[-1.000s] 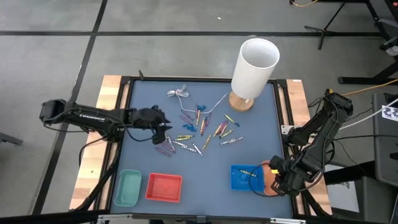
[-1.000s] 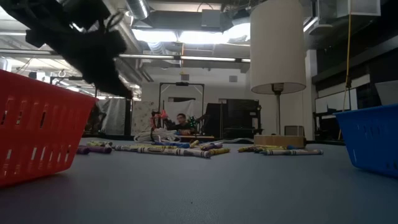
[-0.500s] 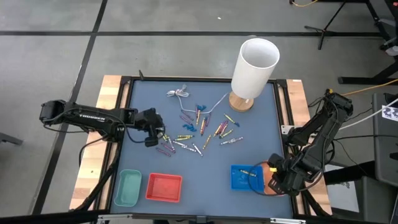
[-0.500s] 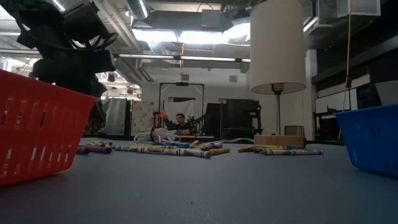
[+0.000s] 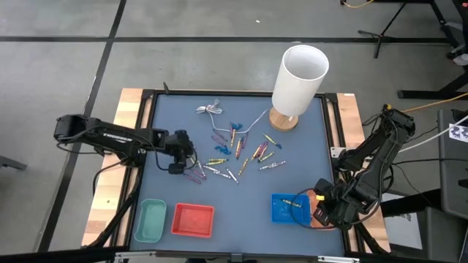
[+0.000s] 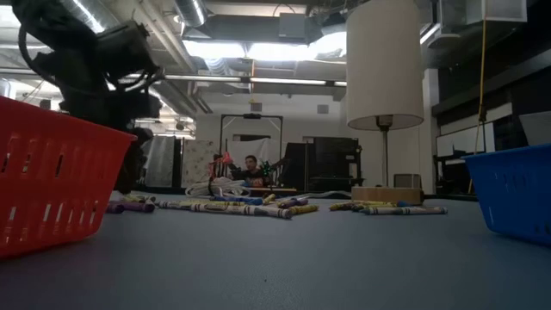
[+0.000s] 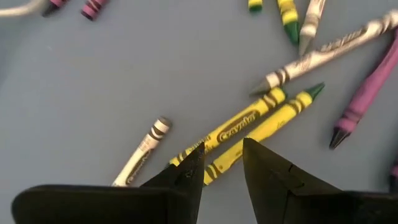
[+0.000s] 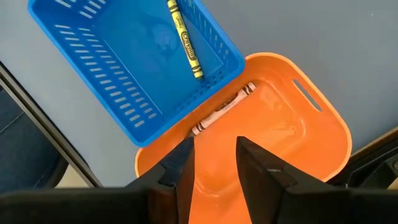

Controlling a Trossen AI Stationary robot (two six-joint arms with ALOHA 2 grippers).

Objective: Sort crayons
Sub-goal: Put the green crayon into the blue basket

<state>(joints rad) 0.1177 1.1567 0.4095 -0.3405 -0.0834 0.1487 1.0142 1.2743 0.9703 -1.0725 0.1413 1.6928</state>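
Note:
Many crayons (image 5: 235,157) lie scattered on the blue-grey table top, left of centre. My left gripper (image 5: 189,162) points steeply down over the scatter's left edge, open. In the left wrist view its fingertips (image 7: 222,168) stand on either side of the near ends of two parallel yellow crayons (image 7: 249,127); whether they touch, I cannot tell. A grey-white crayon (image 7: 142,152) lies beside them. My right gripper (image 8: 214,158) hangs open and empty over the orange bin (image 8: 292,124) at the near right.
A blue basket (image 8: 118,68) with one yellow crayon (image 8: 185,40) stands next to the orange bin, which holds a grey-white crayon (image 8: 224,107). A red basket (image 5: 193,219) and a green bin (image 5: 151,220) stand near left. A white lamp (image 5: 298,80), a cable (image 5: 212,109) and blue bits (image 5: 235,129) sit farther back.
My left gripper has come down toward the crayons at the scatter's left edge, tipping more steeply downward and rolling about its own axis. In the low view it has sunk behind the red basket. The crayons lie as before.

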